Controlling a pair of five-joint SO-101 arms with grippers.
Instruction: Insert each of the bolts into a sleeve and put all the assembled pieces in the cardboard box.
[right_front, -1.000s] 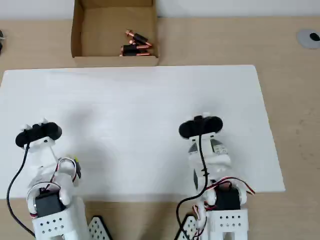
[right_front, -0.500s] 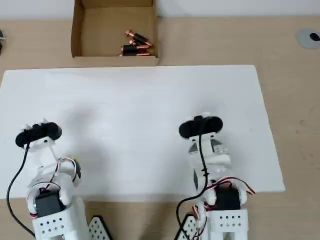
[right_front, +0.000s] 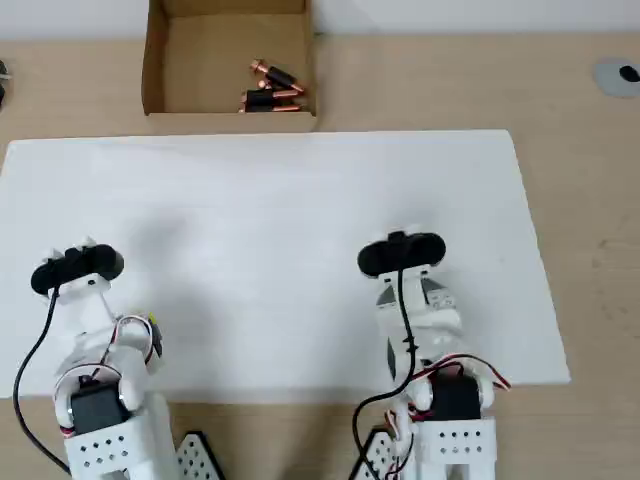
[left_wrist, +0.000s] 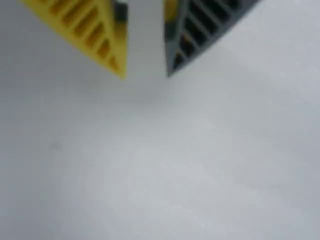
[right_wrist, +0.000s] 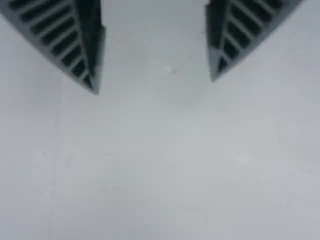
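Observation:
The cardboard box (right_front: 155, 70) stands beyond the white mat's far edge, left of centre. Inside it, near its right front corner, lie several copper bolts in black sleeves (right_front: 272, 88). Both arms are folded back at the near edge of the mat. My left gripper (left_wrist: 145, 75) hovers close over bare white mat, its yellow and grey fingertips slightly apart with nothing between them. My right gripper (right_wrist: 152, 85) is open wider, also over bare mat and empty.
The white mat (right_front: 270, 200) covers most of the wooden table. A grey round fitting (right_front: 618, 76) sits at the far right edge. The arm bases (right_front: 100, 430) stand at the near edge.

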